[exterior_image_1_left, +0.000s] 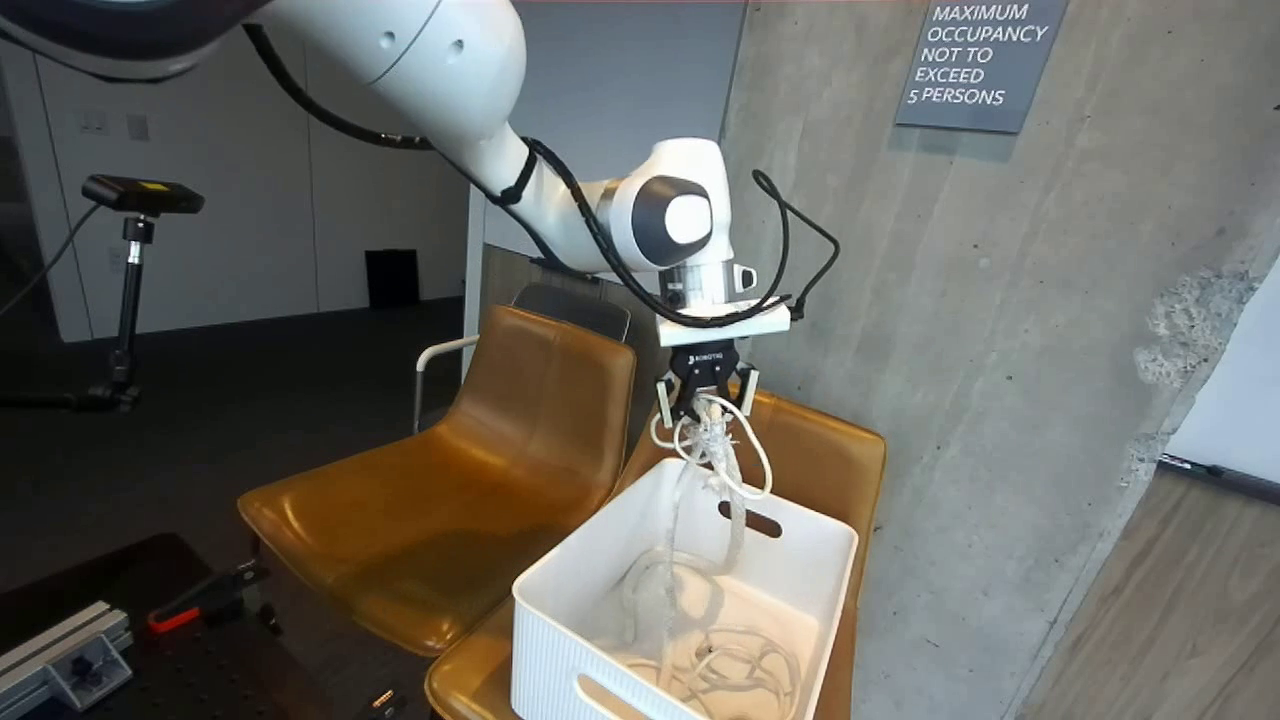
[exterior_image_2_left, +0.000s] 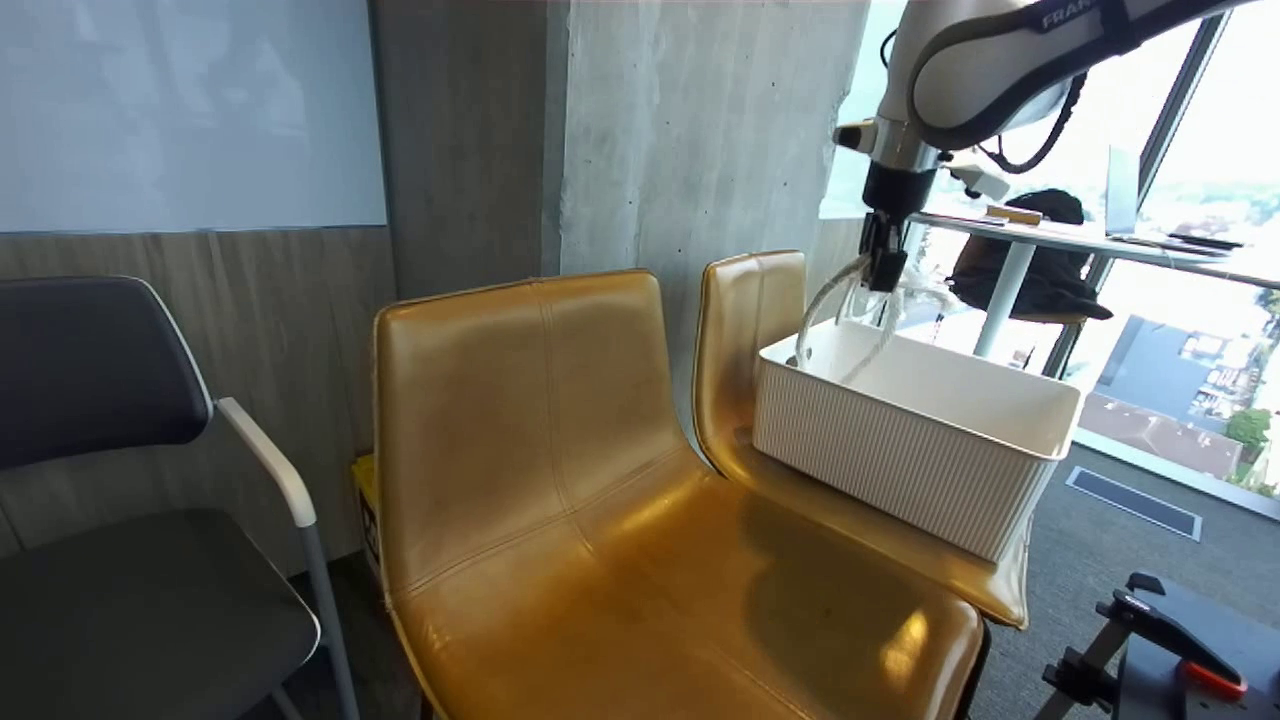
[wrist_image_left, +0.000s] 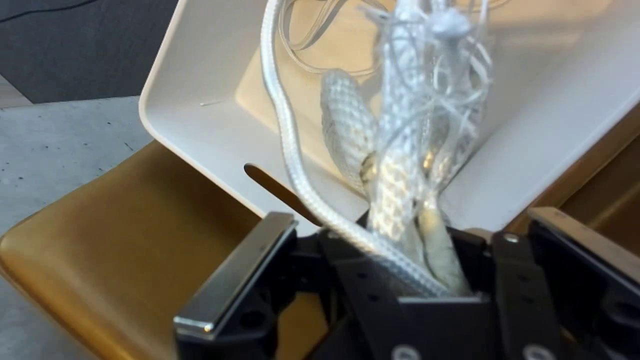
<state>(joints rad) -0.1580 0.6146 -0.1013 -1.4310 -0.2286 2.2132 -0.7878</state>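
Note:
A tangled bundle of white braided rope (exterior_image_1_left: 712, 445) hangs from my gripper (exterior_image_1_left: 706, 418) above a white plastic bin (exterior_image_1_left: 560, 640). In the wrist view the rope (wrist_image_left: 397, 165) runs up deep between the black links, with my gripper (wrist_image_left: 412, 217) shut on it; the finger ends stand apart on either side of the bundle. A loose loop (wrist_image_left: 287, 135) curves over the left finger's side. Strands trail down into the bin, where more rope (exterior_image_1_left: 745, 660) lies coiled on its floor. How the rope is pinched inside the links is hidden.
The bin stands on a tan leather chair (exterior_image_1_left: 830, 440), beside another tan chair (exterior_image_2_left: 540, 400). A concrete pillar (exterior_image_1_left: 1000, 350) rises close behind. A dark surface with tools (exterior_image_1_left: 210, 600) and a camera on a stand (exterior_image_1_left: 140, 195) are nearby. A grey chair (exterior_image_2_left: 120, 600) stands farther off.

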